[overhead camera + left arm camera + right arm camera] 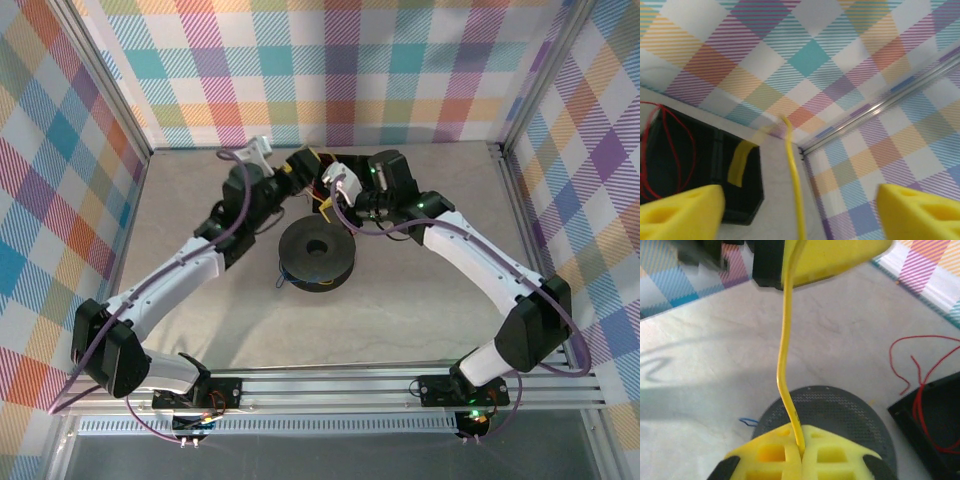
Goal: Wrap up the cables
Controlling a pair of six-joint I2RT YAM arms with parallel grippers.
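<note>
A yellow cable (784, 355) runs slack from my right gripper (801, 456), whose yellow pads are shut on it, up between my left gripper's fingers (835, 260). In the left wrist view my left gripper (800, 212) stands open, its pads far apart, and the yellow cable (794, 170) passes loose between them. The black spool (316, 255) sits mid-table just below the right gripper; its perforated top face (850, 415) shows behind that gripper's pads. A thin red cable (920, 370) loops over the edge of a black tray (935, 435). Both grippers meet behind the spool (318, 180).
The black tray (700, 165) carries a strip of yellow tape (741, 161) on its corner. A short blue wire (747, 421) lies on the table beside the spool. Plaid walls close the table on three sides, with a metal corner post (880, 107) near the left gripper.
</note>
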